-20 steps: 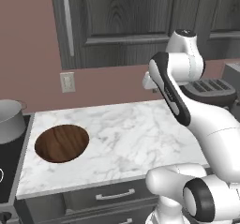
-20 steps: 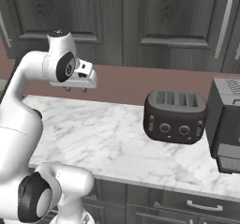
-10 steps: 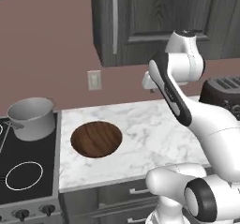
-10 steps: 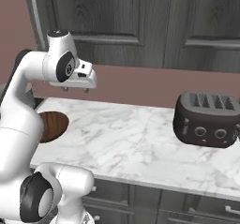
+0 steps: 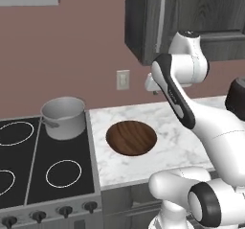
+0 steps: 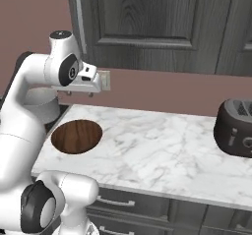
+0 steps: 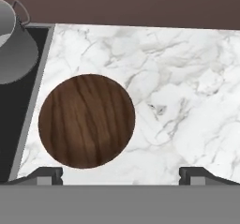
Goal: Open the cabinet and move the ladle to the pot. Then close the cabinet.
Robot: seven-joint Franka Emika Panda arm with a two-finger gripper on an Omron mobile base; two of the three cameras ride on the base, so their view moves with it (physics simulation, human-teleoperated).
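A dark grey wood-grain wall cabinet [image 6: 147,17] with a vertical silver bar handle [image 6: 80,20] hangs shut above a white marble counter [image 6: 157,150]. A round brown wooden disc [image 6: 77,136] lies at the counter's left end, well apart from the dark toaster [image 6: 236,128] at the right edge.

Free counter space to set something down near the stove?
Bare marble counter runs from the wooden disc right to the toaster, back to the wall. Two front burners are bare. Crowded: pot on the back burner, disc beside the stove edge.
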